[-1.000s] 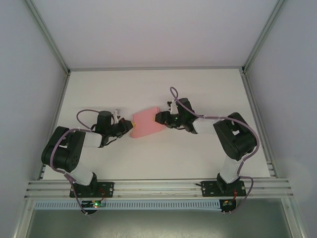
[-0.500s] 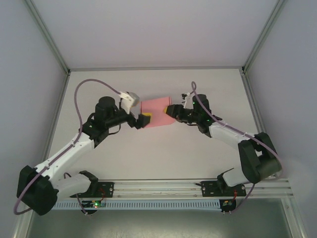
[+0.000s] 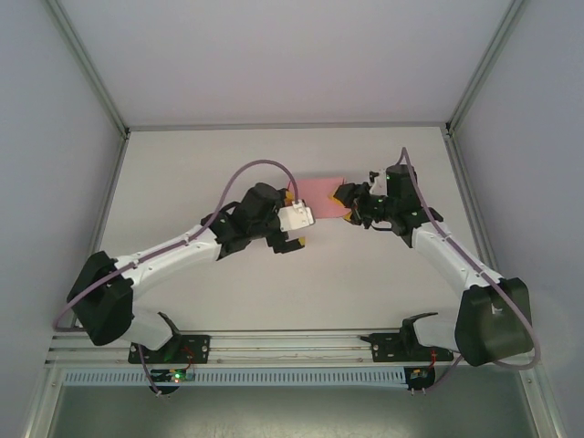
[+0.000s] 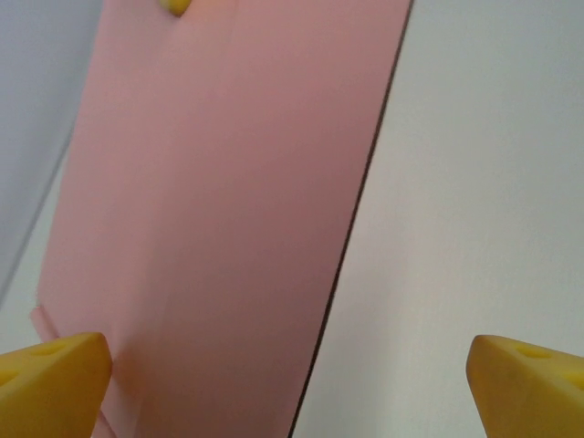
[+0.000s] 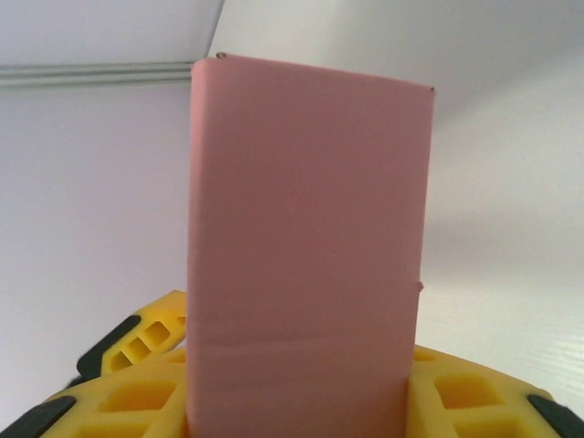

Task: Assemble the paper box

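firmly, the right gripper (image 3: 349,197) is clamped on one end of the pink paper box (image 3: 320,193); the left gripper (image 3: 294,220) stands wide open at the other.

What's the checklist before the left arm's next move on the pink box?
1. Right gripper clamped on paper box: ok.
2. Left gripper open: ok, fingers wide apart.
3. Box centred between the left fingers: not ok, it sits toward one finger, with bare table ahead of the other.
4. Box end flaps tucked: cannot tell.
5. Box lifted off the table: ok.
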Motion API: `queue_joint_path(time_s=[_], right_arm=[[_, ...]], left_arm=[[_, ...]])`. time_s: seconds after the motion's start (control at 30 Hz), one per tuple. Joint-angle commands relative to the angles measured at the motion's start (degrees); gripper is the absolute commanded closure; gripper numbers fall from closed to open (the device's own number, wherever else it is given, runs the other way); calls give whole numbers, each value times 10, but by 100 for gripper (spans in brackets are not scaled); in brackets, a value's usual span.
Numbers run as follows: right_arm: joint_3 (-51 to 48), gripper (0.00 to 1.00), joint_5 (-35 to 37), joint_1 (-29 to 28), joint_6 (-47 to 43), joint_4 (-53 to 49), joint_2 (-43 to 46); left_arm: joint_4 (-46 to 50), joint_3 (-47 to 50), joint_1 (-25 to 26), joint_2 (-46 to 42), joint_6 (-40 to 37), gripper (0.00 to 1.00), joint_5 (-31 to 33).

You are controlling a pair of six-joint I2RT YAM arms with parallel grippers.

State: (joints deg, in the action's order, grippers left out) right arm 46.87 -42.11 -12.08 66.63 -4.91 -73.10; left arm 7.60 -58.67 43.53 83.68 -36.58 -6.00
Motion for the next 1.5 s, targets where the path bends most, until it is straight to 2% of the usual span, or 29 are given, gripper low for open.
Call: queue_joint_path(time_s=[0.0, 0.23, 0.4, 0.47, 0.5, 0.53, 0.6, 0.67, 0.73, 0.83, 0.87, 1.0, 1.07, 1.13, 1.2, 1.3, 1.4, 1.47], right_arm=[[12, 64, -46, 1, 49, -32, 7], [-8, 67, -94, 1, 110, 6, 0], [-11, 65, -101, 2, 116, 11, 1], [-12, 61, -98, 2, 114, 11, 3], [-14, 61, -93, 2, 111, 12, 5], [-16, 56, -86, 1, 108, 12, 8], [-21, 40, -68, 0, 102, 27, 18], [-27, 32, -44, 0, 86, 53, 35], [-28, 26, -8, 1, 53, 63, 58], [-26, 15, 68, 8, -43, 40, 104], [-25, 3, 100, 11, -90, 24, 125], [-50, 2, 212, 18, -272, 39, 216], [-79, 2, 261, 19, -325, 66, 270], [-112, 2, 240, 18, -383, 116, 314], [-125, 2, 187, 17, -440, 125, 340], [-100, 6, 165, 10, -473, 24, 333], [-73, 11, 155, -10, -513, -84, 287], [-64, 13, 155, -27, -535, -121, 251]], left_arm=[[-55, -11, 4, 18, -66, 5, 67], [-89, -3, 5, 37, -87, 20, 113], [-99, -4, 4, 39, -82, 44, 119], [-115, 2, 4, 35, -81, 55, 118], [-109, 1, 4, 33, -82, 56, 111], [-98, -2, 5, 32, -82, 58, 106], [-44, -20, 4, 29, -74, 60, 82], [-17, -27, 4, 27, -66, 64, 70], [-11, -25, 4, 25, -62, 64, 68], [52, -47, 3, 28, -58, 68, 52], [85, -58, 1, 32, -57, 72, 40], [198, -99, -5, 54, -25, 75, -5], [260, -116, -9, 63, -21, 75, -38], [314, -131, -10, 72, -23, 75, -63], [366, -141, -11, 80, -28, 73, -80], [421, -147, -12, 100, -52, 72, -91], [449, -159, -14, 128, -48, 72, -86], [464, -171, -14, 145, -47, 72, -82]])
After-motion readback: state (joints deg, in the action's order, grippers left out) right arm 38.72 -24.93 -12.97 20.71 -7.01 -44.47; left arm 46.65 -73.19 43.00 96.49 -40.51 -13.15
